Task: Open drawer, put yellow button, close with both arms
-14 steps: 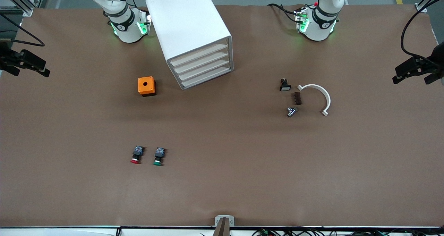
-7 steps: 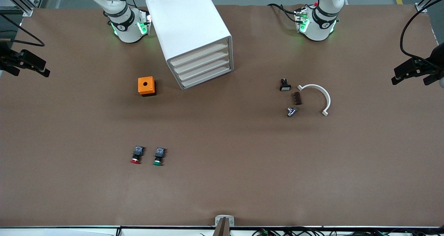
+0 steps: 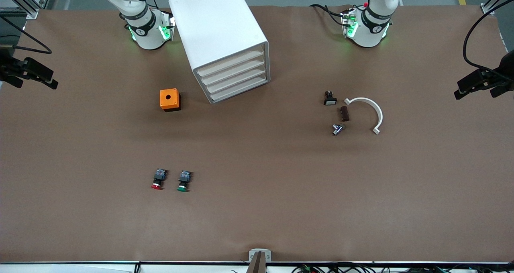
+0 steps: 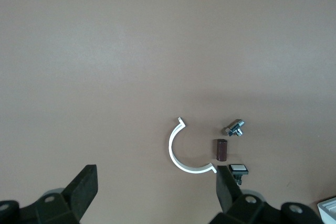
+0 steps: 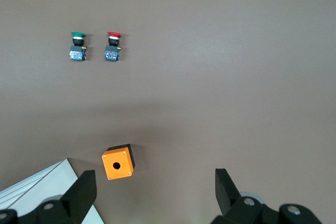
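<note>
We see the left end effector [image 3: 466, 84] hanging over the worktop's [image 3: 257, 216] edge at the left arm's end, fingers [image 4: 84, 184] spread wide and empty. The right end effector [image 3: 46, 78] hangs over the edge at the right arm's end, equally wide and empty. The drawer [image 3: 231, 64] sits shut in the white cabinet [image 3: 217, 20], well apart from both, between the arms' bases.

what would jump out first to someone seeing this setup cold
The big white cabinet with four shut drawers, standing between the two arm bases. Next the orange box beside it, toward the right arm's end. Both tools hang open at the table's ends: left tool, right tool.
</note>
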Robot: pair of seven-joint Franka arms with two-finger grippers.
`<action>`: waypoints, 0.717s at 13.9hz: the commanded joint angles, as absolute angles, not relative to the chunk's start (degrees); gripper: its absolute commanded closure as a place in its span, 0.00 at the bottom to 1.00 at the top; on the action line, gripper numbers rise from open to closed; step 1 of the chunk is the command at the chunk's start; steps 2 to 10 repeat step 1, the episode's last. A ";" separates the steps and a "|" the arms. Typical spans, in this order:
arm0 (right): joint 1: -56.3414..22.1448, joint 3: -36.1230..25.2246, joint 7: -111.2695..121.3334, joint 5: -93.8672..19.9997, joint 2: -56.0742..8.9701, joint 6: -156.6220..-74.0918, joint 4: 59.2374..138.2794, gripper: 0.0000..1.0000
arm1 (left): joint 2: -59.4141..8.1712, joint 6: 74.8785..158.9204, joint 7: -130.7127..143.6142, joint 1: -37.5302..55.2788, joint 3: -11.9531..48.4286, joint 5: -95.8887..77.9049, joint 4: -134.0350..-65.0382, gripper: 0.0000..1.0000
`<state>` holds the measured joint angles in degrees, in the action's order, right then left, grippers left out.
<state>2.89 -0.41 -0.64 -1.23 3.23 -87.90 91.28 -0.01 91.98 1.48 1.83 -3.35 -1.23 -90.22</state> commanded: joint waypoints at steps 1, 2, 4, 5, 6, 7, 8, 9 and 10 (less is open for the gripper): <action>3.43 -0.18 -0.26 -1.85 4.57 -88.51 92.72 0.00 | -0.44 90.79 2.37 2.02 -3.16 -0.44 -88.86 0.01; 3.43 -0.18 -0.26 -1.85 4.57 -88.51 92.72 0.00 | -0.44 90.79 2.37 2.02 -3.16 -0.44 -88.86 0.01; 3.43 -0.18 -0.26 -1.85 4.57 -88.51 92.72 0.00 | -0.44 90.79 2.37 2.02 -3.16 -0.44 -88.86 0.01; 3.43 -0.18 -0.26 -1.85 4.57 -88.51 92.72 0.00 | -0.44 90.79 2.37 2.02 -3.16 -0.44 -88.86 0.01; 3.43 -0.18 -0.26 -1.85 4.57 -88.51 92.72 0.00 | -0.44 90.79 2.37 2.02 -3.16 -0.44 -88.86 0.01; 3.43 -0.18 -0.26 -1.85 4.57 -88.51 92.72 0.00 | -0.44 90.79 2.37 2.02 -3.16 -0.44 -88.86 0.01; 3.43 -0.18 -0.26 -1.85 4.57 -88.51 92.72 0.00 | -0.44 90.79 2.37 2.02 -3.16 -0.44 -88.86 0.01; 3.43 -0.18 -0.26 -1.85 4.57 -88.51 92.72 0.00 | -0.44 90.79 2.37 2.02 -3.16 -0.44 -88.86 0.01; 3.43 -0.18 -0.26 -1.85 4.57 -88.51 92.72 0.00 | -0.44 90.79 2.37 2.02 -3.16 -0.44 -88.86 0.01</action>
